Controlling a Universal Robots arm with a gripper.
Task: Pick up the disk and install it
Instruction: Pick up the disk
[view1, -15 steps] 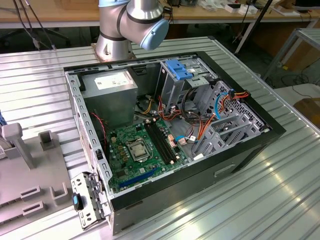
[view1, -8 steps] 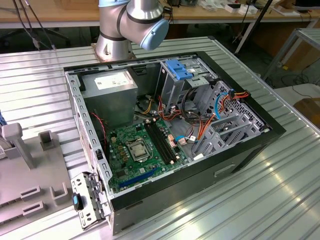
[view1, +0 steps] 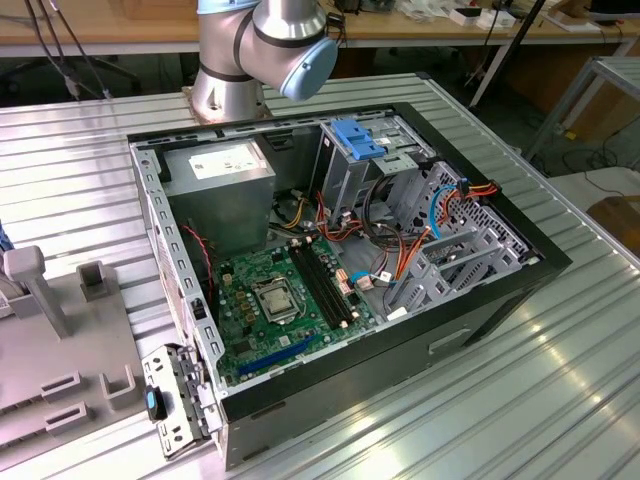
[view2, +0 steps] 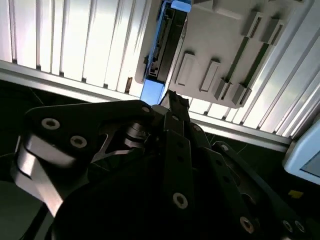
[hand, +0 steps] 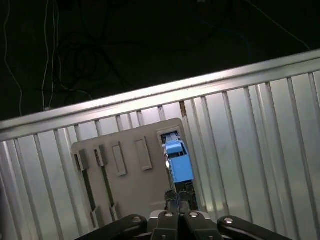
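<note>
The disk (hand: 178, 161) stands on edge in the grey holder (hand: 140, 196) at the table (hand: 240, 130) edge. The pincer (hand: 178, 199) hangs over it; it is shut. We should align squarely before gripping.

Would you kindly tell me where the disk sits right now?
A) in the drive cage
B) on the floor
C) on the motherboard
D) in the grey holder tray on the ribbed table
D: in both wrist views the disk sits in a slot at the edge of the grey holder tray, which lies on the ribbed table.
</note>
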